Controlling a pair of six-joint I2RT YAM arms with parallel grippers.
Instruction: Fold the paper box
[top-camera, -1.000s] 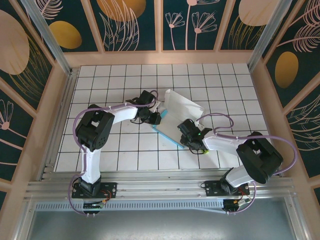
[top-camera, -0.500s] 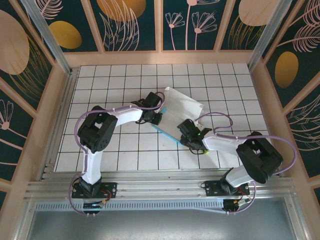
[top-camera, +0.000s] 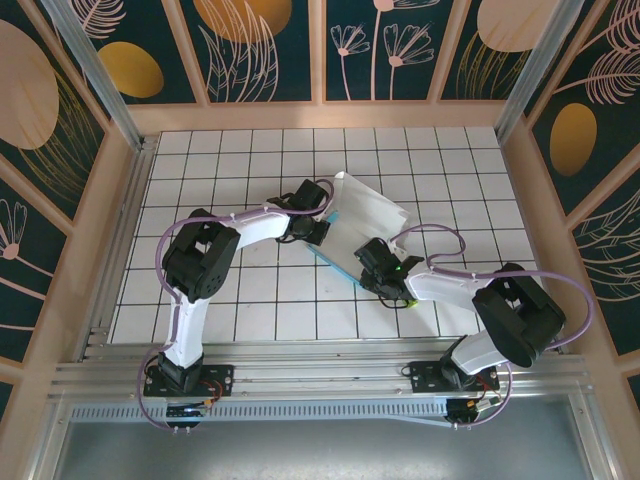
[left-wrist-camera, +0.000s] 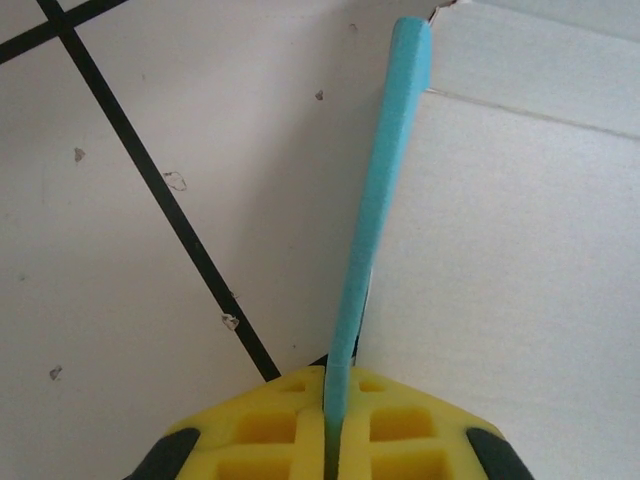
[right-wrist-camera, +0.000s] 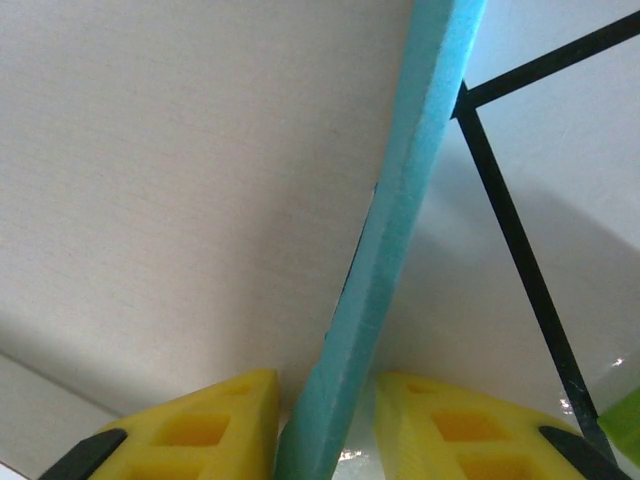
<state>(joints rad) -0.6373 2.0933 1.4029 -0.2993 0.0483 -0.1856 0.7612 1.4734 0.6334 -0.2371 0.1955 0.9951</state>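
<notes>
Well, the left fingers (left-wrist-camera: 312, 415) pinch the turquoise edge of the paper box (top-camera: 370, 215) tight, and the right fingers (right-wrist-camera: 262, 410) stand open around another edge; it sits mid-bench (top-camera: 220, 160).

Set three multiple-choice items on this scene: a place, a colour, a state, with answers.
1. The box lies: A) about mid-table; B) in the far left corner; C) on the rail.
2. The box edge in the left gripper is: A) red; B) turquoise; C) black.
3. The left gripper is: A) wide open; B) holding nothing; C) shut on the box edge.
Answers: 1 A: the top view shows it near the centre. 2 B: turquoise shows between the pads. 3 C: both pads press the edge.
</notes>
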